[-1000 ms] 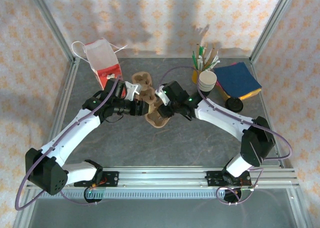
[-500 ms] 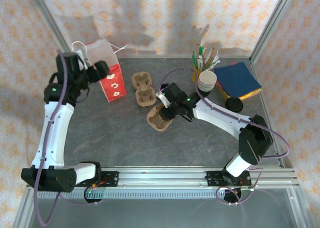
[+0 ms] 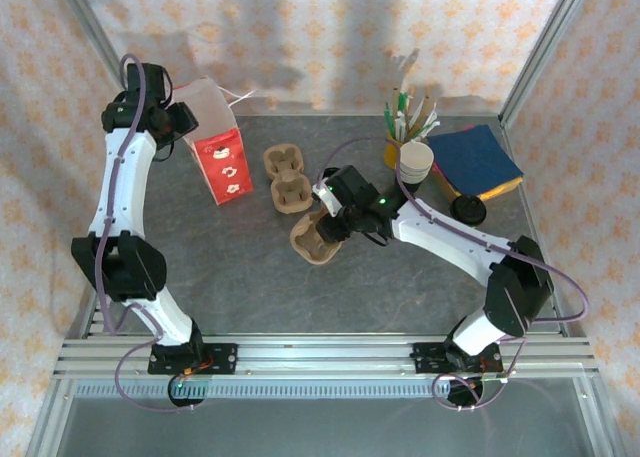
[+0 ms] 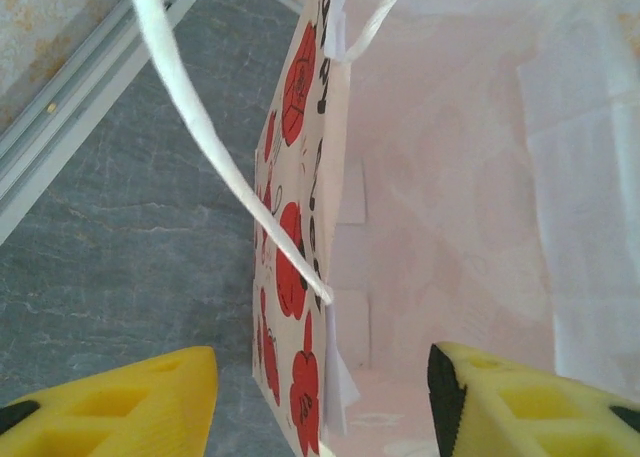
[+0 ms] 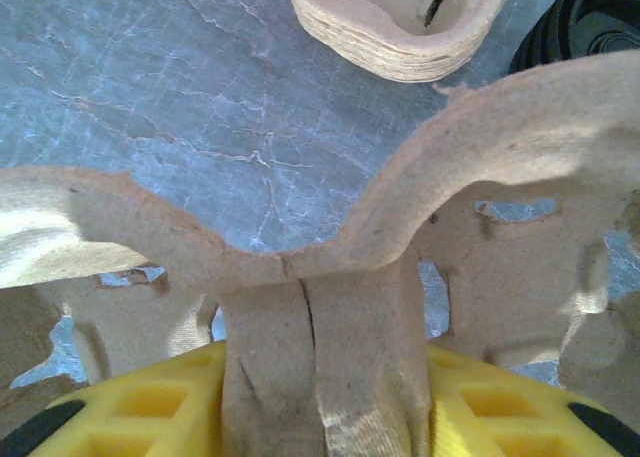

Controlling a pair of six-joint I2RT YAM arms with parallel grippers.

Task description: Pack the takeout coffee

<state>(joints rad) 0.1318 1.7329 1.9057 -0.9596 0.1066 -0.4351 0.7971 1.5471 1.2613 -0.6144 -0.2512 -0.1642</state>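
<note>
The takeout coffee is out of view. My right gripper (image 3: 337, 223) is shut on the centre ridge of a brown cardboard cup carrier (image 3: 314, 239) at mid-table. In the right wrist view the ridge (image 5: 325, 317) is pinched between the yellow fingers of that gripper (image 5: 320, 387). My left gripper (image 3: 178, 123) hangs open over the white paper bag with red print (image 3: 218, 157) at the far left. From the left wrist, the gripper (image 4: 325, 382) straddles the bag's printed wall (image 4: 295, 277), one finger outside and one inside, with the white handle (image 4: 215, 152) looping above.
A stack of spare carriers (image 3: 285, 179) lies behind the held one. At the back right stand lidless cups (image 3: 414, 162), black lids (image 3: 468, 209), a holder of stirrers (image 3: 405, 127) and blue and yellow napkins (image 3: 482, 162). Metal frame rails border the table.
My left arm swung away from the carrier at mid-table, up and back to the bag at the far left. The right gripper kept its hold on the carrier.
</note>
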